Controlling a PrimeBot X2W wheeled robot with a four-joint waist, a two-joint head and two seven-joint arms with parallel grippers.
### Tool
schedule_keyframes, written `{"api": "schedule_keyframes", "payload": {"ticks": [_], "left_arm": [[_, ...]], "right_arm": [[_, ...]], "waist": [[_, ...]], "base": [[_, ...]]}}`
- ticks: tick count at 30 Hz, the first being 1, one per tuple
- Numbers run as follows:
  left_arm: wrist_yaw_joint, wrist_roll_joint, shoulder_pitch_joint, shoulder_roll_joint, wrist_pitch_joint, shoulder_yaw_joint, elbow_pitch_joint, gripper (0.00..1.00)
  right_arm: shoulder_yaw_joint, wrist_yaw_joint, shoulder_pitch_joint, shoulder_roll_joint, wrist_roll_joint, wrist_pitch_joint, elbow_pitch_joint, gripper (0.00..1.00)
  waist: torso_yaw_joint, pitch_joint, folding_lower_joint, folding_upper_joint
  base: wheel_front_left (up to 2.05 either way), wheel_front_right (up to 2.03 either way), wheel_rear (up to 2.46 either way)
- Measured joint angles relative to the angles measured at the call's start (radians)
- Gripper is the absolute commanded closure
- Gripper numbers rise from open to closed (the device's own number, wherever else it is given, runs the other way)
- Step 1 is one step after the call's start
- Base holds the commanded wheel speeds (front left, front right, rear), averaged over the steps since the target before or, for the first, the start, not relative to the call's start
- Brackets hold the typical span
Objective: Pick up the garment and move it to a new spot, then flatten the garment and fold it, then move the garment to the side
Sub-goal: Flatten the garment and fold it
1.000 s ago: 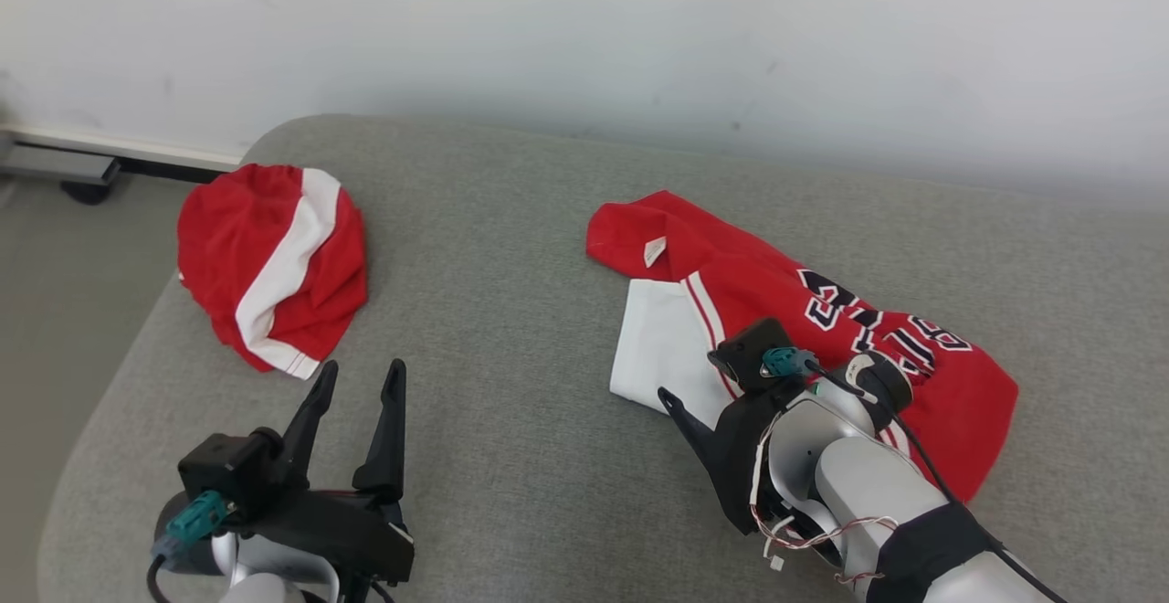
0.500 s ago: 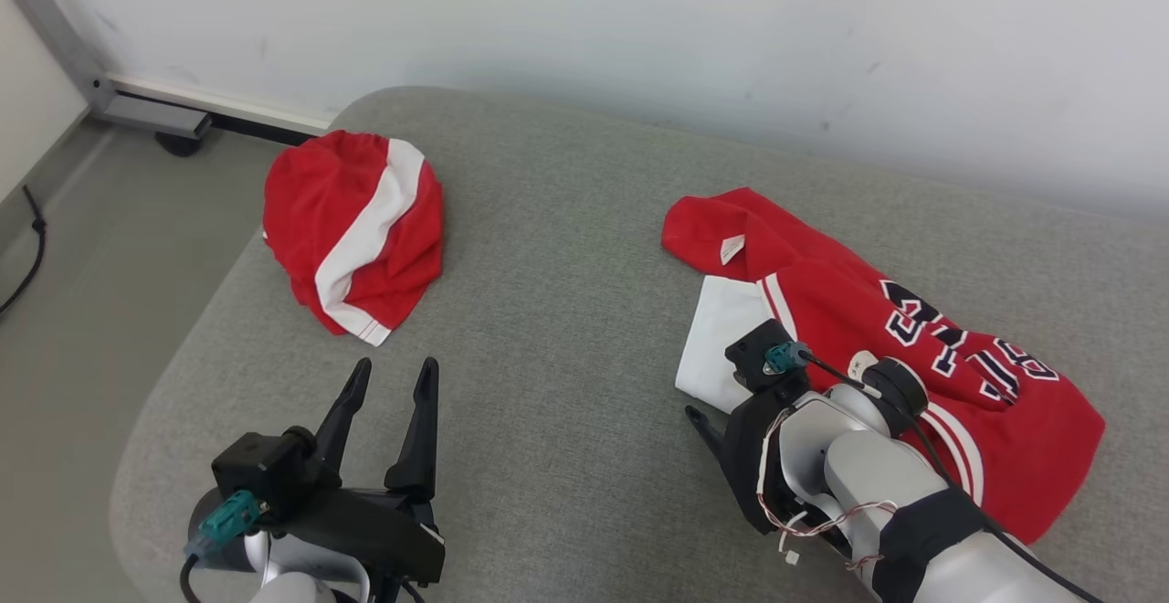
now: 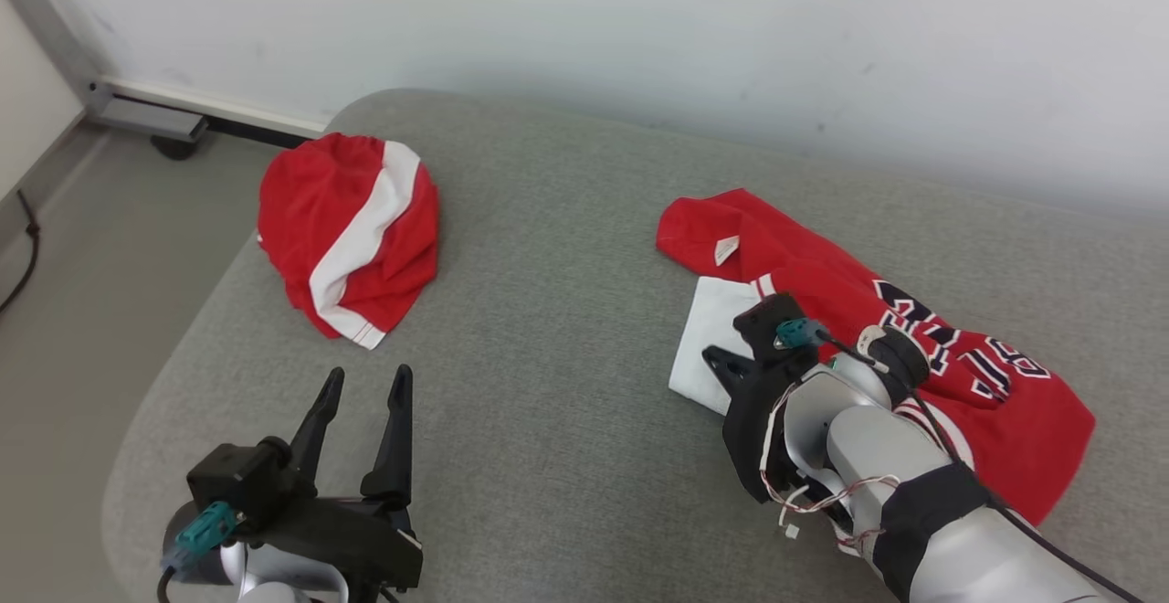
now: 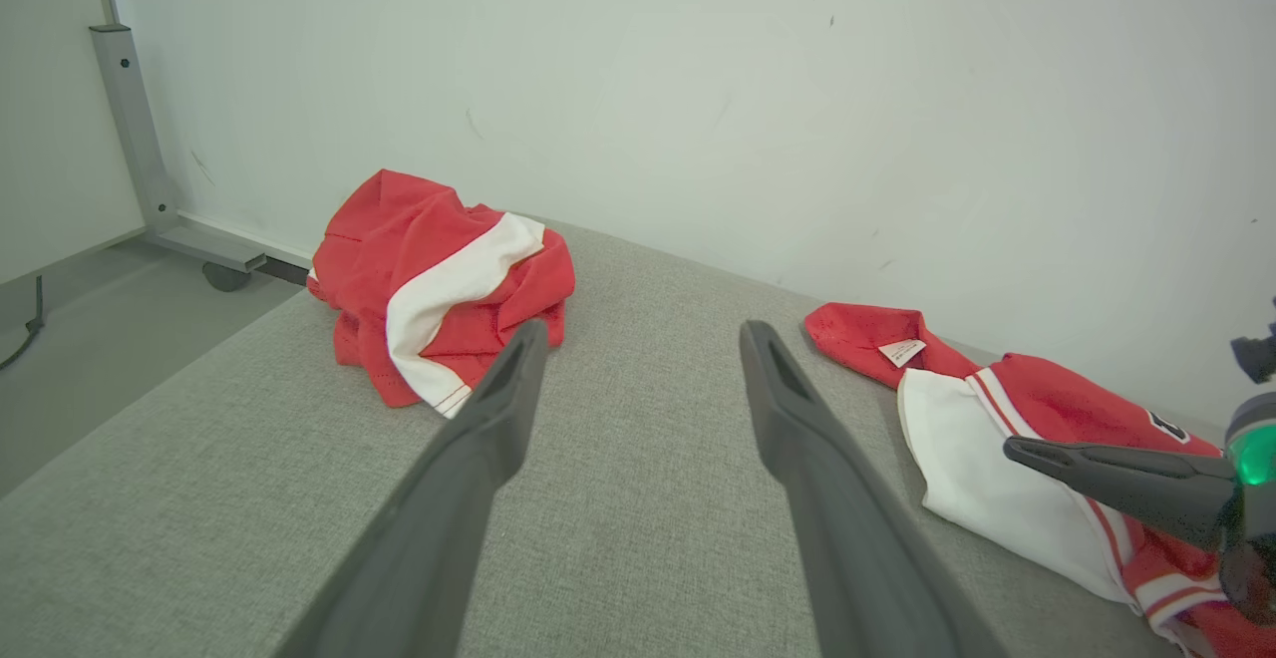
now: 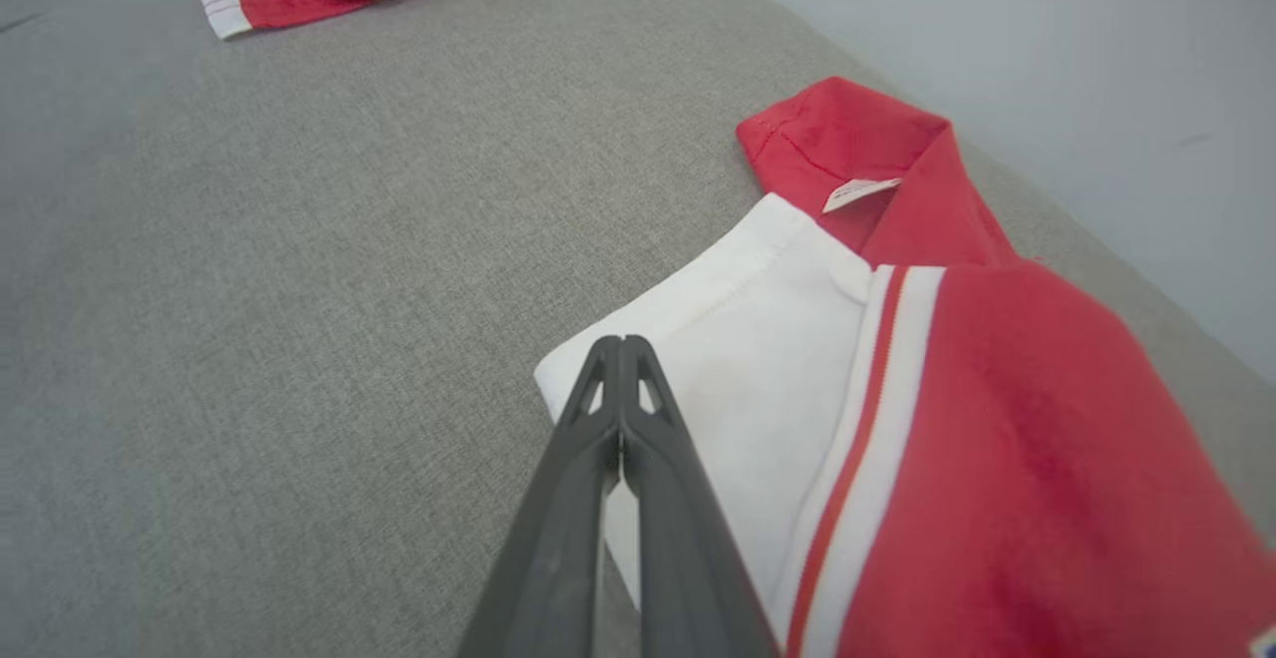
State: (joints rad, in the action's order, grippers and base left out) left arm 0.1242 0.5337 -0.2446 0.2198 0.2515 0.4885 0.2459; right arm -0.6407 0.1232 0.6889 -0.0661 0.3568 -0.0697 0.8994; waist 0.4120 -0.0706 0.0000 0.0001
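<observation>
A red jersey (image 3: pixel 804 279) lies crumpled on the right half of the grey fabric-covered table (image 3: pixel 548 311), running from near the far edge down towards the robot's right arm. A white panel (image 3: pixel 708 338) sticks out flat from its left side, edged with a red-and-white stripe, and a small white label (image 3: pixel 726 249) shows on the folded red cloth just beyond it. Dark, white-outlined lettering (image 3: pixel 900 303) crosses the rumpled red part. The right hand (image 3: pixel 717 364) sits low at the near left corner of that white panel. In the right wrist view its two dark fingers are pressed tightly together, their tips (image 5: pixel 621 344) meeting over the panel's corner (image 5: pixel 758 339) - whether a fold of cloth is caught between them cannot be told. The left hand (image 3: pixel 367 375) hovers over bare table at the lower left, well apart from the jersey, its fingers spread wide with nothing between them; the left wrist view shows the same gap (image 4: pixel 646 331), with the right hand's finger (image 4: pixel 1017 451) reaching in from the right over the white panel (image 4: pixel 987 479). A second garment (image 3: pixel 347 219) - red with a broad white band - sits bunched near the table's far left corner, well apart from both hands. Behind the table stands a pale wall (image 3: pixel 639 37), and grey floor (image 3: pixel 73 292) shows to the left.
</observation>
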Motion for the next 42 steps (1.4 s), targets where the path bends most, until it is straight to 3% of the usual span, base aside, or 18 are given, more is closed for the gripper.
{"api": "schedule_keyframes", "payload": {"ticks": [8,9,10,15,25,41,42], "left_arm": [[0.000,-0.007,0.027,0.012,0.000,-0.018,-0.012,0.00],[0.000,-0.007,0.027,0.009,0.000,-0.017,-0.015,0.00],[0.000,-0.007,0.026,0.004,0.000,-0.014,-0.016,0.00],[-0.012,-0.018,-0.016,-0.038,0.000,0.027,-0.008,0.00],[-0.028,-0.018,-0.031,-0.084,0.000,0.054,0.045,0.00],[-0.026,-0.044,-0.028,-0.071,0.000,0.037,0.055,0.00],[-0.026,-0.050,-0.028,-0.071,0.000,0.036,0.055,0.00]], "right_arm": [[-0.021,0.000,0.001,0.000,0.004,0.021,0.004,1.00],[-0.027,0.000,0.000,0.001,0.004,0.005,0.013,0.54],[-0.036,0.000,0.000,0.000,0.004,-0.006,0.024,0.00],[-0.037,0.000,-0.002,0.000,0.013,-0.024,0.048,0.00],[-0.131,0.000,0.088,0.000,0.044,-0.124,0.079,0.00],[-0.212,0.002,0.183,0.001,0.083,-0.350,0.231,0.00],[-0.218,0.002,0.183,0.001,0.083,-0.360,0.236,0.13]], "waist": [[-0.062,0.006,0.0000,0.0000],[-0.071,0.006,0.0000,0.0000],[-0.080,0.006,0.0000,-0.0001],[-0.093,0.001,0.0000,0.0000],[-0.030,0.010,0.0000,0.0000],[0.076,0.003,0.0000,-0.0001],[0.079,0.000,0.0000,0.0000]], "base": [[0.00,0.00,0.00],[0.00,0.00,0.00],[0.00,0.00,0.00],[0.00,0.00,0.00],[0.00,0.00,0.00],[0.00,0.00,0.00],[0.00,0.00,0.00]]}}
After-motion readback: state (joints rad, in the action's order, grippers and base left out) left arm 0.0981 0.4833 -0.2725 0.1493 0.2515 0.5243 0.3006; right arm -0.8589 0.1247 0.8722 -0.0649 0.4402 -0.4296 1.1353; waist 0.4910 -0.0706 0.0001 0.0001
